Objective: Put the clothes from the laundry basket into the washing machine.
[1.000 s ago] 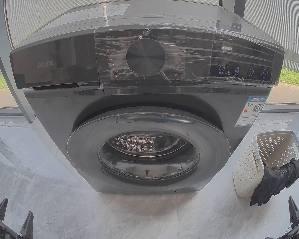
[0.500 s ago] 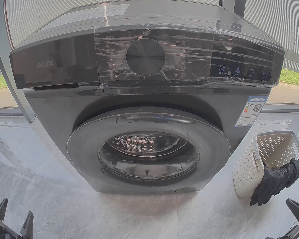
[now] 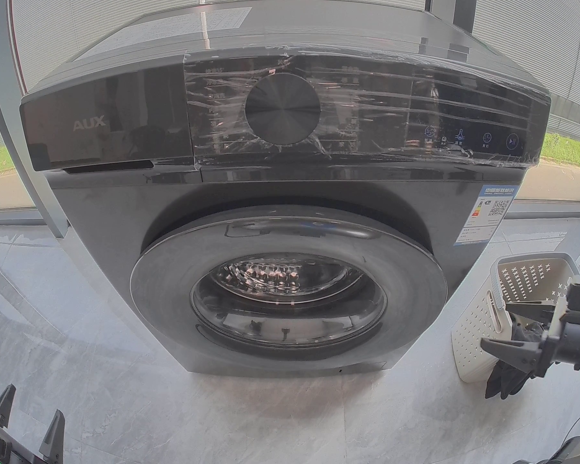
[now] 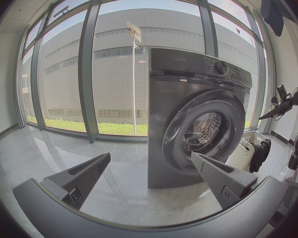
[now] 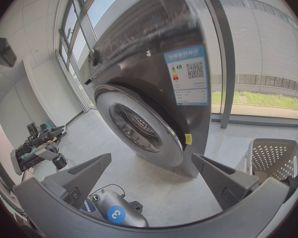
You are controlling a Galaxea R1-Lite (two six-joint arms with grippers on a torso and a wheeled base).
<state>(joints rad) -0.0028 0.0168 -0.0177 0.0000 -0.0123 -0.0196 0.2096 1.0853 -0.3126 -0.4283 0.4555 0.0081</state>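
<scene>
Head view: the washer [image 3: 283,278] stands with its door shut. The basket [image 3: 478,330] sits just right of it, clothes [image 3: 504,378] draped over its rim, and the right gripper [image 3: 514,333] is spread open before them. Left wrist view: the left gripper [image 4: 149,156] is apart and empty. Right wrist view: jaws apart, empty.

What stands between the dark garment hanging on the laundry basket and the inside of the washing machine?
The round door of the washing machine is shut, closing the way in. The garment hangs over the basket rim beside the machine; the door must be opened first.
</scene>
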